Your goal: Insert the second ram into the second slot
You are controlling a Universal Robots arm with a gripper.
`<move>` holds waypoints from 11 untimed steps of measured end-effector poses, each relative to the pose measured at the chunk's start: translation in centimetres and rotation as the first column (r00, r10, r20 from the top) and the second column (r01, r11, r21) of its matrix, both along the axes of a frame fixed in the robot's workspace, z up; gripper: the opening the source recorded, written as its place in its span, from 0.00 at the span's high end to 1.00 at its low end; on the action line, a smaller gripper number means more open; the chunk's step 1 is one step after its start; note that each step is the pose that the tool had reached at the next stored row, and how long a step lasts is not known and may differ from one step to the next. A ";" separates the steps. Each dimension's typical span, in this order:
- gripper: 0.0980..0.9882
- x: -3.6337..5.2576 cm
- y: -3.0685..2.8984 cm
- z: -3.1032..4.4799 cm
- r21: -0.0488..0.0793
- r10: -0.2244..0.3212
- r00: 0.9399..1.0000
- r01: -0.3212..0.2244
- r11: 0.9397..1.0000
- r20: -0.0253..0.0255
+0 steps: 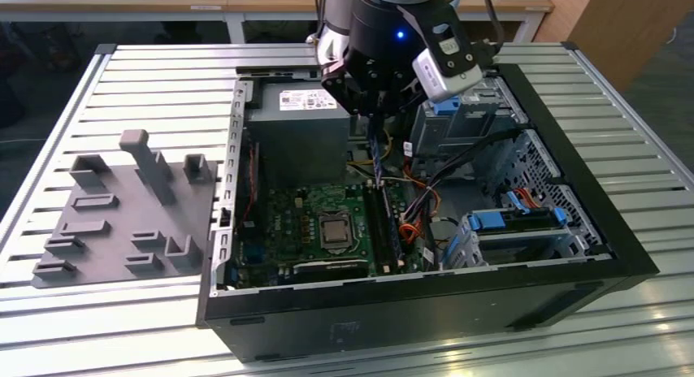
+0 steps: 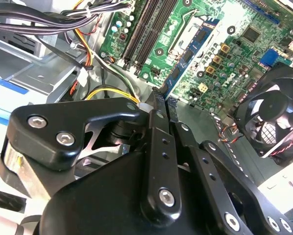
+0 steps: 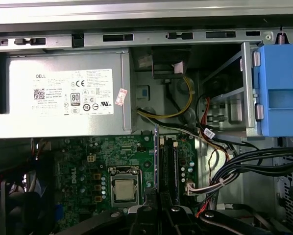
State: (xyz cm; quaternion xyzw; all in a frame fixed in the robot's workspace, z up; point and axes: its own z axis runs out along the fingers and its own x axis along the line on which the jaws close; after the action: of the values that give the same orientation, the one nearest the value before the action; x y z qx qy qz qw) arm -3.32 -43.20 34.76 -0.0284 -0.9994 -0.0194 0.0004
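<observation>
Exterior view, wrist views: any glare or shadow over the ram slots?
Exterior view: glare on the table's near edge, case interior shadowed beneath the arm. First wrist view: power supply bright, fan corner dark. Second wrist view: motherboard evenly lit; the gripper, shut on the second ram, is a dark mass.

In the exterior view, open air runs from the hand (image 1: 375, 121), clamped on the second ram (image 1: 375, 158), down to the memory slots (image 1: 382, 223). A cable bundle (image 1: 466, 149) crowds the slots at two o'clock. The power supply (image 1: 298, 125) stands tall at eleven o'clock, and the processor socket (image 1: 331, 231) lies low at nine o'clock.
</observation>
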 end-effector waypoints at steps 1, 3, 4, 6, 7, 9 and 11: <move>0.96 0.00 0.00 -0.02 0.000 0.000 1.000 0.000 1.000 0.000; 0.96 0.00 -0.01 -0.07 0.000 0.000 1.000 0.000 1.000 0.000; 0.96 0.00 -0.01 -0.09 0.000 0.000 1.000 0.000 1.000 0.000; 0.96 0.00 -0.02 -0.14 0.000 0.000 1.000 0.000 1.000 0.000; 0.96 0.00 -0.02 -0.16 0.000 0.000 1.000 0.000 1.000 0.000; 0.96 0.00 -0.03 -0.20 0.000 0.000 1.000 0.000 1.000 0.000; 0.96 0.00 -0.03 -0.25 0.000 0.000 1.000 0.000 1.000 0.000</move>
State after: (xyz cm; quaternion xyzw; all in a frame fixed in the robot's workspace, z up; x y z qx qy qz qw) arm -3.32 -43.23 34.50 -0.0284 -0.9994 -0.0194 0.0004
